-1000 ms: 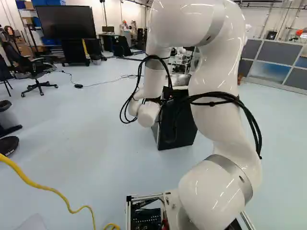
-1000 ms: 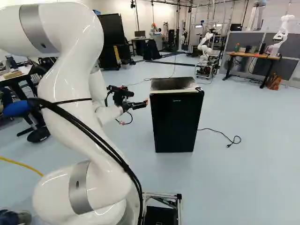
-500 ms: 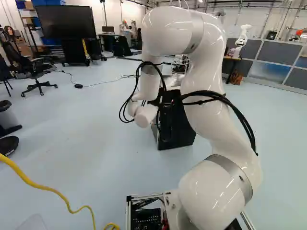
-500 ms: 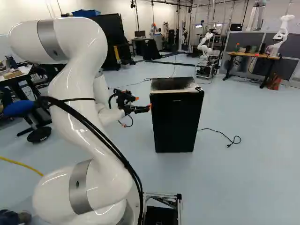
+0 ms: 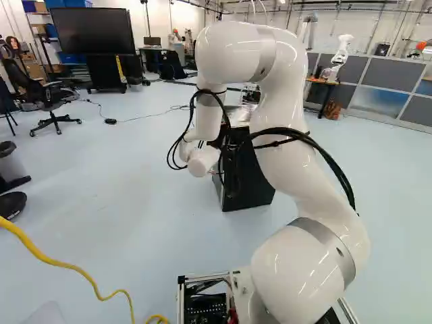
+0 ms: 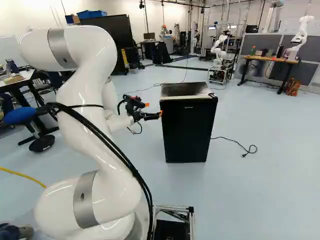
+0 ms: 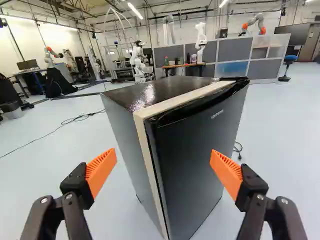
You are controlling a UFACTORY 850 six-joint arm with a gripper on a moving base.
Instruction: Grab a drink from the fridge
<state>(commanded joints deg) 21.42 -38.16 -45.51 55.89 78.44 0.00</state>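
Facing the fridge (image 6: 187,135), the gripper (image 6: 153,109) is held with its fingers spread wide

Nothing is gripped between the orange pads (image 7: 101,169). In the wrist view, the fridge is seen ahead, its near upright edge framed between the fingers; whether it is touched by a fingertip cannot be told. Its door (image 7: 200,145) is closed. In the left base view, the upright fridge is partly hidden by the white arm (image 5: 280,94). A black cord (image 6: 235,144) is laid on the floor (image 6: 260,190) beside it. Farther off, a table (image 6: 270,59) is seen near the grey partitions (image 6: 257,42), and another robot (image 6: 218,50) is mounted on a frame.
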